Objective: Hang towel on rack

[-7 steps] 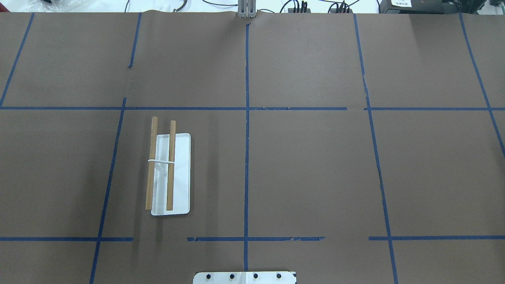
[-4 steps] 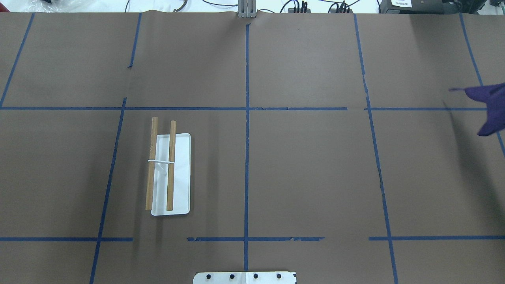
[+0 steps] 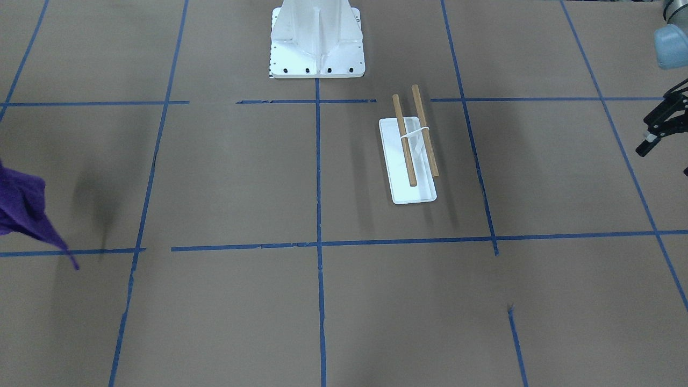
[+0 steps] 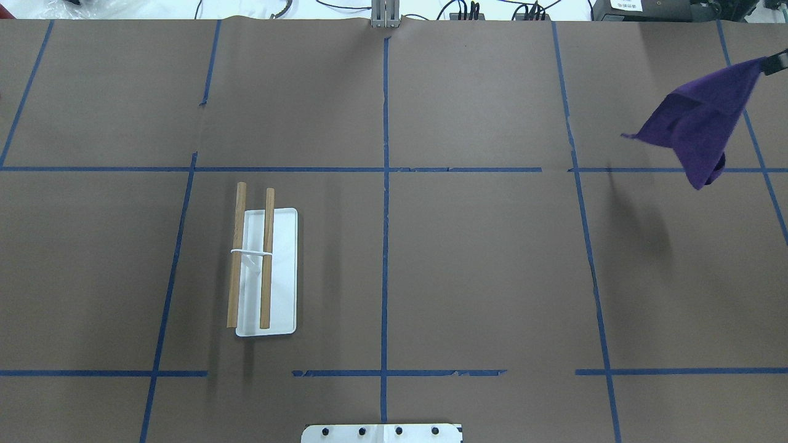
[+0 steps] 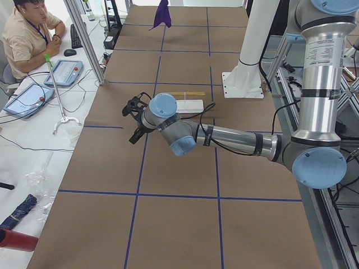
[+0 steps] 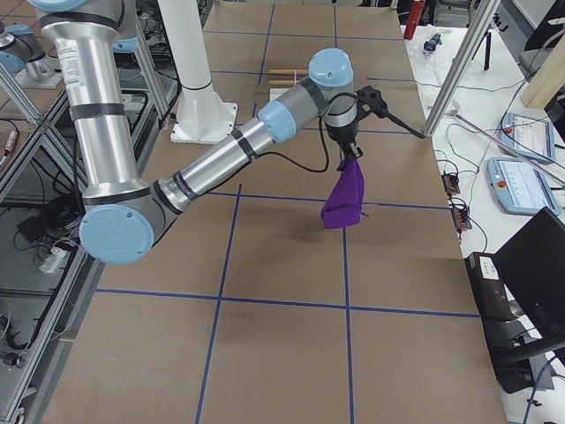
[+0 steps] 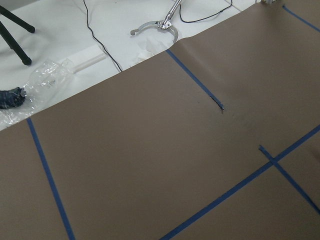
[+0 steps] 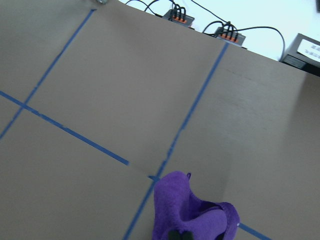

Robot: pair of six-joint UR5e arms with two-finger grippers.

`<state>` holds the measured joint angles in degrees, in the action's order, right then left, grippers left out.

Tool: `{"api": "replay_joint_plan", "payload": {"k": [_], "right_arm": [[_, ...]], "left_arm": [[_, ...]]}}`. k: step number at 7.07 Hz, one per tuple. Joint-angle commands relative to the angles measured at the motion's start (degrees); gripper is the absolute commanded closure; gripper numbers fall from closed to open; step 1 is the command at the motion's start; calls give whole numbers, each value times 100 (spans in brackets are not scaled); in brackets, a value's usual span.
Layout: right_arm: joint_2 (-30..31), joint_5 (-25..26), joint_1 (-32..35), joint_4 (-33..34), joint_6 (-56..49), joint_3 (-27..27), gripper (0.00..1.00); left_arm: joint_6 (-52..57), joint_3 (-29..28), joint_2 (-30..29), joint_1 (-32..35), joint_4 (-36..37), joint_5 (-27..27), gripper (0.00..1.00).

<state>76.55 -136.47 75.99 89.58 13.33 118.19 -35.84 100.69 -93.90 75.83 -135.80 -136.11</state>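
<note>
Overhead exterior view puts the purple towel (image 4: 699,132) far out on the right, hanging bunched in the air from one corner, its shadow on the table (image 4: 492,277) below. My right gripper (image 6: 351,152) pinches that corner. The rack (image 4: 278,271) stands well apart on the near left, both wooden rods bare. My left gripper (image 5: 132,121) hovers beyond it at the left end, fingers apparently spread, holding nothing. I judge the step in hand to be the carry: the towel is picked up but not yet hung. Next I must bring it leftward to my open left gripper, close that on the cloth, then let go with the right.
</note>
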Motion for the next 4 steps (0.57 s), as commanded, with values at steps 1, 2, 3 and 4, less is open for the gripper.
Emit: {"api": "replay_joint_plan", "payload": {"k": [1,2,3,4], "right_arm": [[-804,966,-1352,-351,1770,168,100],[-895,1817,-2107,-571,2317,317,100],[-1000,2348,-2680,-765,2653,371,100],[-1210,2771,-3130,-906,2892,380,100]], "left_arm": [[-2406,188,-845,-864,210,31,0],[-3410,267,-1398,-1295,568,449,0],[-4143,259,-2091,-1813,1277,888,0],[-4959,250,-2741,-2331,2084,1406,14]]}}
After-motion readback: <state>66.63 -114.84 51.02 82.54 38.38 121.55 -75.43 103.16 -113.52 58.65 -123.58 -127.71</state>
